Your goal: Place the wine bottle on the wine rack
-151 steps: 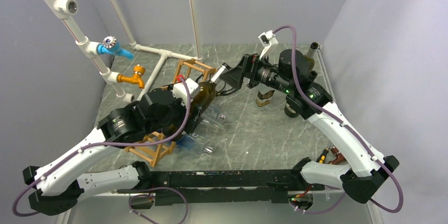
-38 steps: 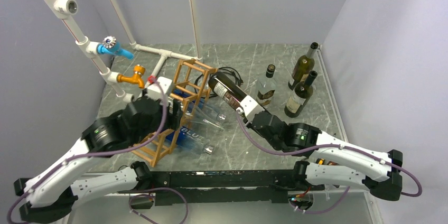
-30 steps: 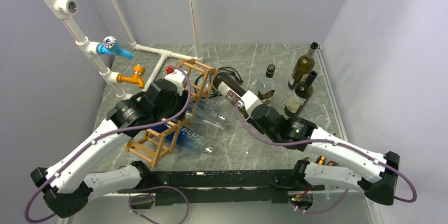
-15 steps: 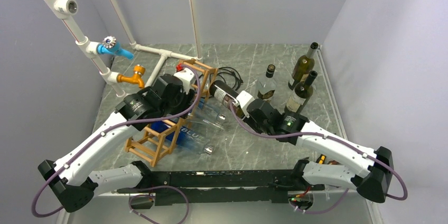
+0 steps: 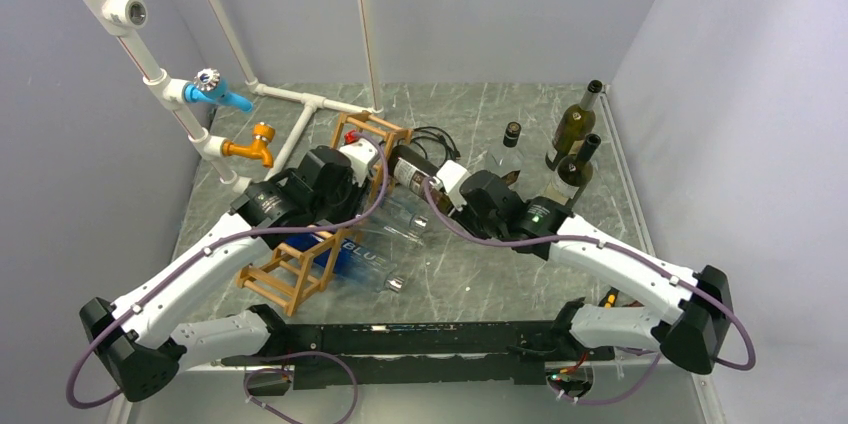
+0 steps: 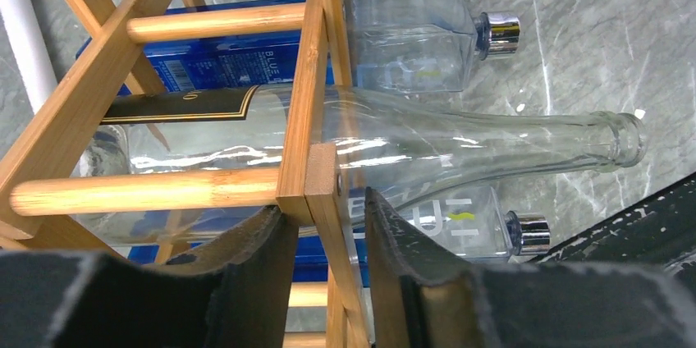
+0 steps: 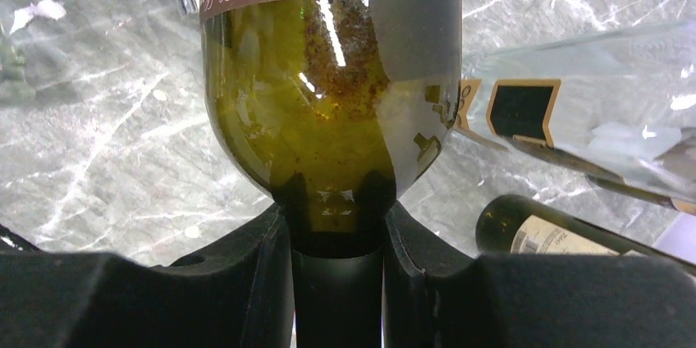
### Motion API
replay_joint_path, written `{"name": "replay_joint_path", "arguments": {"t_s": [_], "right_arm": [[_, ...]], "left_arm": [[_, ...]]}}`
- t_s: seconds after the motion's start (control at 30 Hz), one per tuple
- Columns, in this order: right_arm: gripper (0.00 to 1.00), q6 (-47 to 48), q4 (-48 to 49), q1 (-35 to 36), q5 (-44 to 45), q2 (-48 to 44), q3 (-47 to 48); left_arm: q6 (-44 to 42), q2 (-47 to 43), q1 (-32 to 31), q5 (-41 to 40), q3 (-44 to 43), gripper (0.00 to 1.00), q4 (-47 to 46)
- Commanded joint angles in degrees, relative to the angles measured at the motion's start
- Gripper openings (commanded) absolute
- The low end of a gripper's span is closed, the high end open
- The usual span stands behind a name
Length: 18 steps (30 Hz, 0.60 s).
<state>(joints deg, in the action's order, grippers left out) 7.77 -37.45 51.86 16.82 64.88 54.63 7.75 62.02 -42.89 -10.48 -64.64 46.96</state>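
The wine rack (image 5: pixel 292 272), a lattice of orange-brown sticks, leans across the left half of the table and holds a clear bottle (image 6: pixel 492 143). My left gripper (image 5: pixel 368 159) is at its middle. In the left wrist view the left gripper (image 6: pixel 324 204) is shut on one upright stick of the wine rack (image 6: pixel 213 188), a pad on each side. The wine bottle (image 5: pixel 412 170), dark green with a label, lies nearly level, its base close to the rack's top cell. My right gripper (image 5: pixel 447 184) is shut on its neck. The wrist view shows the right gripper (image 7: pixel 336 225) around the wine bottle's neck.
Clear square bottles with blue labels (image 5: pixel 372 249) lie under and beside the rack. Two dark bottles (image 5: pixel 573 126) (image 5: pixel 565 182) stand at the back right and a clear one (image 5: pixel 510 139) behind my right arm. White pipes with a blue tap (image 5: pixel 215 91) and an orange tap (image 5: pixel 255 144) run along the left.
The right arm carried the wine bottle left, its base now close to the rack's top. The left gripper moved to the rack's middle and closed on a stick.
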Motion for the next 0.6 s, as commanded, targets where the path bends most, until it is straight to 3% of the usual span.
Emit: {"name": "replay_joint_path", "arguments": {"t_s": [0.0, 0.27, 0.33, 0.57], "right_arm": [[0.0, 0.71, 11.96, -0.75, -1.85, 1.74, 5.57], [0.0, 3.85, 19.33, -2.35, -3.22, 4.91, 3.47], [0.0, 4.7, 22.52, -3.09, -4.06, 5.51, 2.39], [0.0, 7.52, 26.62, -6.45, -11.46, 10.63, 5.32]], "left_arm": [[-2.64, -0.91, 0.06, 1.74, 1.36, 0.36, -4.86], [-7.01, -5.15, 0.11, 2.68, 5.55, 0.14, -10.41], [-8.01, -6.62, 0.46, 3.27, 7.34, 0.0, -12.21], [-9.99, -8.05, 1.11, 5.16, 10.03, 0.0, -13.91]]}}
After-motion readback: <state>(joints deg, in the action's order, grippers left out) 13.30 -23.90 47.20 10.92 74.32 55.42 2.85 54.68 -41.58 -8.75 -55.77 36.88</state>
